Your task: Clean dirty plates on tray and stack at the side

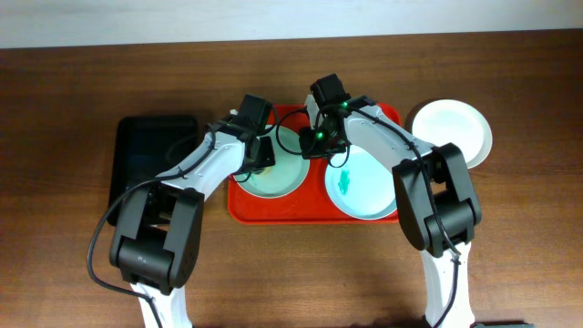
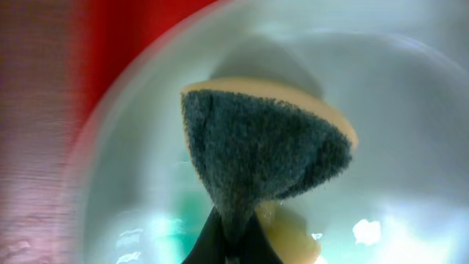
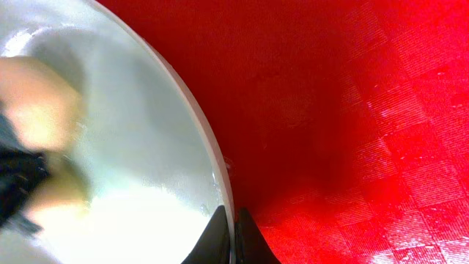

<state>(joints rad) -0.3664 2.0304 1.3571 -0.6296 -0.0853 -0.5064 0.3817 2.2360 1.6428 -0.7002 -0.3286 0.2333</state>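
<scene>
The red tray [image 1: 273,208] holds two plates. The left plate [image 1: 290,173] is pale mint. My left gripper [image 1: 259,157] is shut on a green and yellow sponge [image 2: 256,147] that presses on this plate [image 2: 410,110], next to a teal smear [image 2: 183,220]. My right gripper [image 1: 315,138] is shut on the same plate's right rim; the right wrist view shows its jaws [image 3: 233,227] on either side of the rim [image 3: 198,125]. The right plate [image 1: 369,187] has a teal smear in the middle. A third, white plate [image 1: 451,128] lies on the table right of the tray.
A smaller black tray [image 1: 150,155] lies on the wooden table left of the red tray. The red tray floor [image 3: 352,110] shows beside the held plate. A white wall edge runs along the back of the table.
</scene>
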